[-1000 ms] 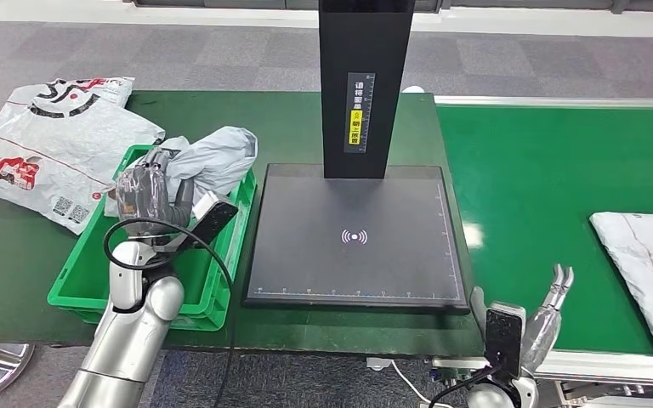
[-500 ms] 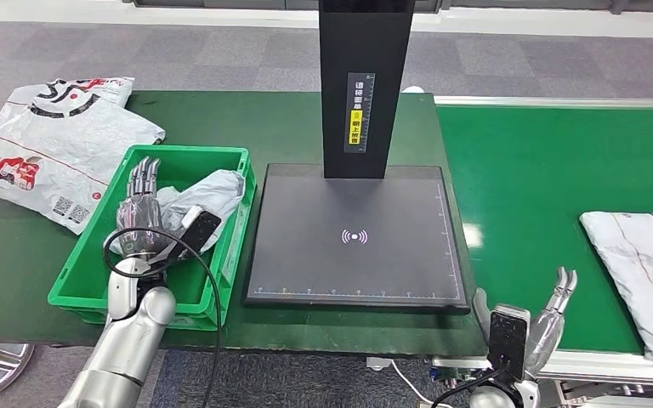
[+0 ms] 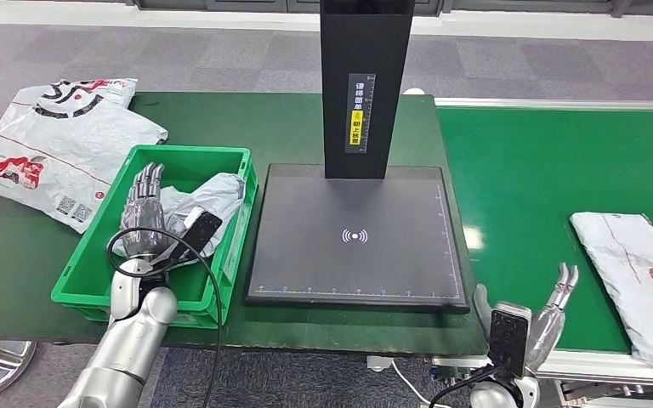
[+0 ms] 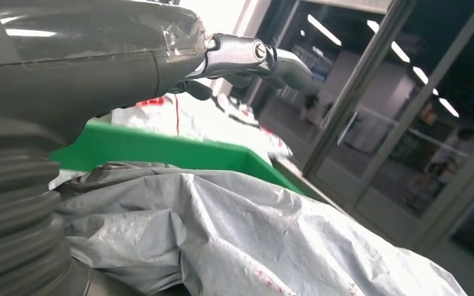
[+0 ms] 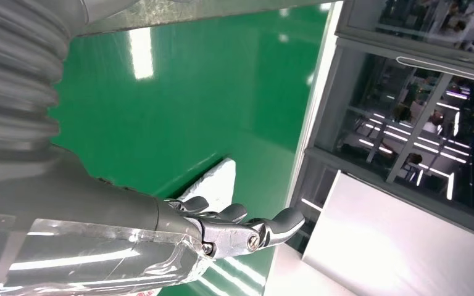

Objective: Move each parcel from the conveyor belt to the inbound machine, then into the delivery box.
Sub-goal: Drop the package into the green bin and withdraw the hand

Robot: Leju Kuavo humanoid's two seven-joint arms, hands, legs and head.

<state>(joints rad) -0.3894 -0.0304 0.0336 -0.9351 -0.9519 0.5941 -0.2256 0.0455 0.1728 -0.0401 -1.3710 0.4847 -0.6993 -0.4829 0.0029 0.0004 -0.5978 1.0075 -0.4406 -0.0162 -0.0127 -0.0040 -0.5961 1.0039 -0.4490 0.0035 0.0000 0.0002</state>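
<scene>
Nearest us, our right hand (image 3: 551,313) waits low at the conveyor belt (image 3: 553,170) edge, fingers apart and empty, likely staged for the next parcel (image 3: 638,276), a flat white crinkled bag with red print lying on the belt. Our left hand (image 3: 143,223) hovers, fingers spread, holding nothing, over the grey parcel (image 3: 208,197) slumped crumpled inside the green delivery box (image 3: 183,155), so we judge it delivered. Beyond, the inbound machine (image 3: 354,234) plate sits bare.

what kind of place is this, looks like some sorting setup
Most likely a parcel-handling station, perhaps a logistics demo floor. A green conveyor belt carries a plastic mailer parcel, a black scan machine stands beside it, and a green bin holds a grey parcel.
</scene>
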